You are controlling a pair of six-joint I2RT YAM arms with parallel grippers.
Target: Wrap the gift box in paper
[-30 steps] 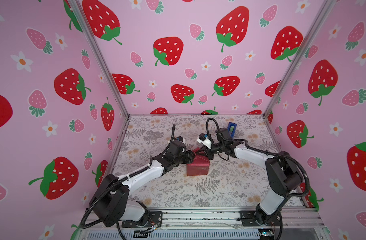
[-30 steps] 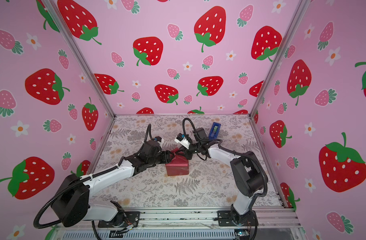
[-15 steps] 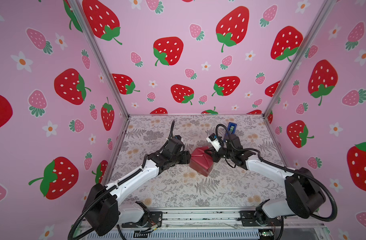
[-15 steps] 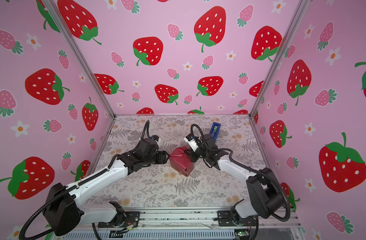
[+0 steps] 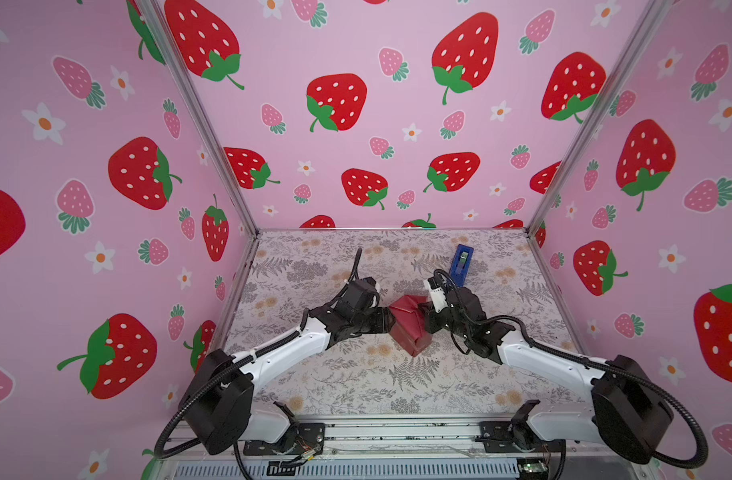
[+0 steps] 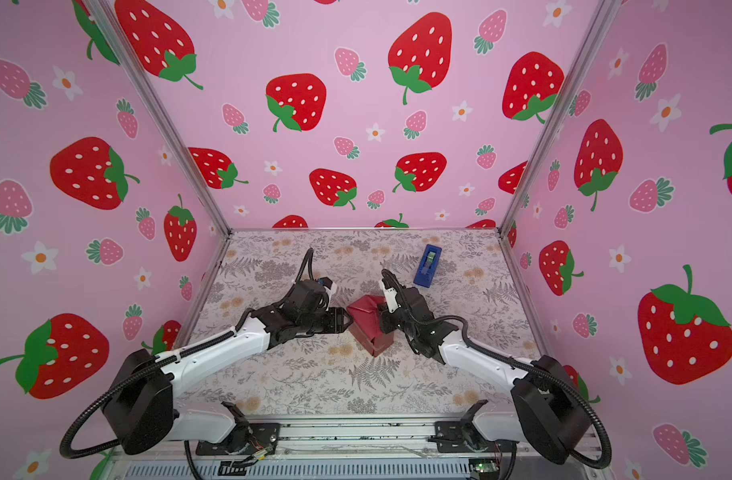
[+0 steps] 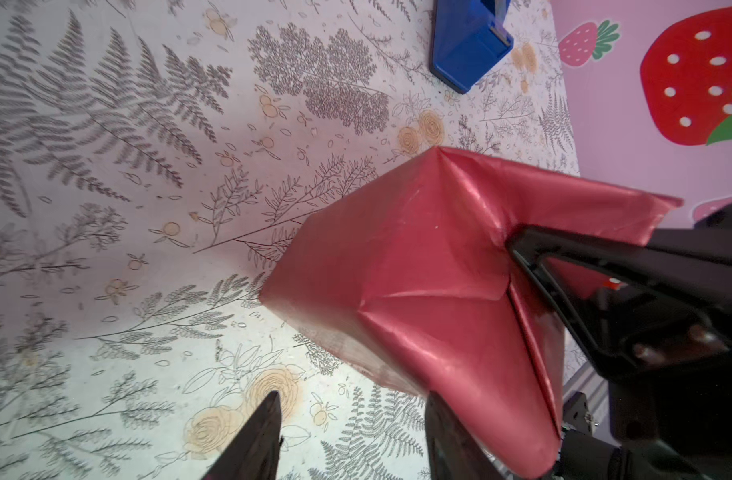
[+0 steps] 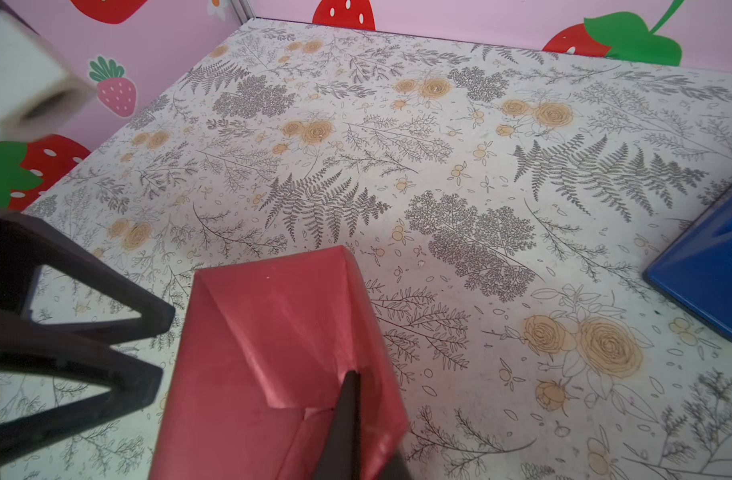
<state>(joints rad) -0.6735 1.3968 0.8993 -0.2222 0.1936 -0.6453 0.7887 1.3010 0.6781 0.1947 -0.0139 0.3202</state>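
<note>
Two grippers face each other across the parcel, and that line is what the coming move turns on. The paper (image 5: 410, 328) covers the gift box completely, with no dark cardboard showing, and the bundle stands near the middle of the floral table (image 5: 356, 386), directly between the tools.

The left gripper (image 6: 349, 322) has its jaws partly apart with nothing between them. Its tips point at the parcel's left side, just beside it, and in the left wrist view one finger (image 7: 447, 444) sits next to a loose triangular flap. The right gripper (image 8: 351, 386) is closed tight, with its tips at a fold on the creased upper face. I cannot tell whether it is pinching the paper or only pinning it. So the right arm is the one in contact, and the left is free and a short reach away.

The parcel is turned diagonal to the table's edges, with one upright corner toward the front rail. It looks about as long as it is wide, so no long axis is clear. Its folded end faces up and toward the right gripper. A blue tape dispenser (image 5: 462, 262) lies behind the right wrist, apart from the parcel, with its length running front to back.
</note>
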